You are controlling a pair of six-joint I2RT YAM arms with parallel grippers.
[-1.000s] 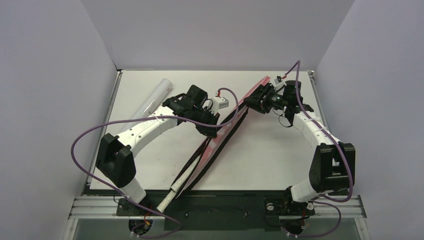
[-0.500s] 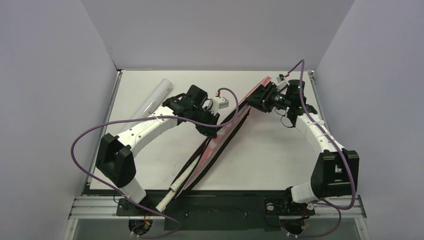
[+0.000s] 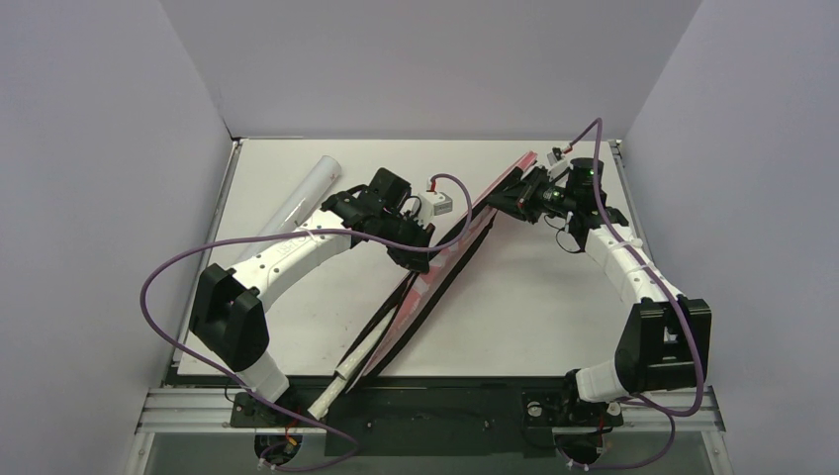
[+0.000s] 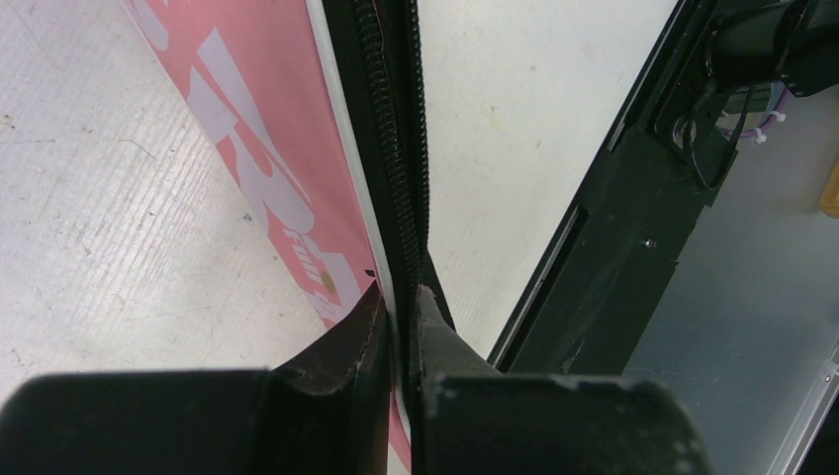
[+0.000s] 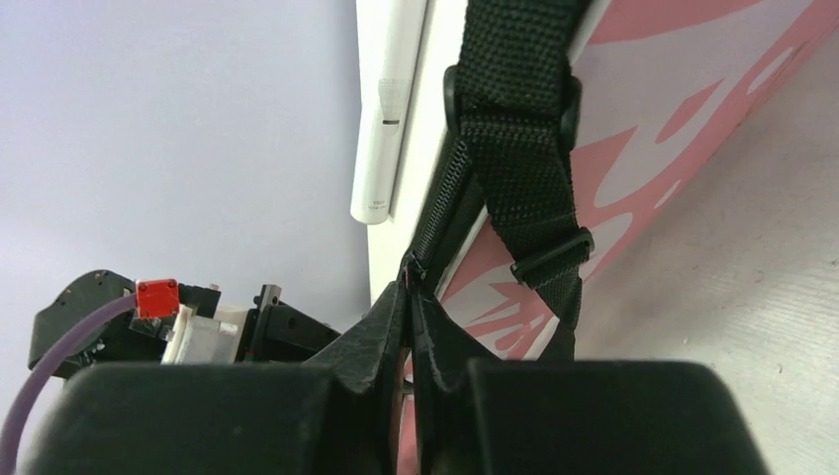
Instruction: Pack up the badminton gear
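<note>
Now closing the zipper (image 4: 391, 148) on the pink cover (image 3: 420, 292), lying diagonally across the desk (image 3: 554, 317) with the white tube (image 3: 302, 198) well apart at the far left. Pinching the cover's edge mid-length with the left end effector (image 4: 399, 297), clamped narrow beside the teeth; gripping what looks like the zipper pull with the right end effector (image 5: 411, 297), near the black strap (image 5: 519, 129). Probably best holding the left side firm and pulling straight along the teeth, avoiding the strap. Not seeing rackets beyond a white handle (image 3: 334, 386) sticking out at the near edge; spotting no shuttlecocks.
</note>
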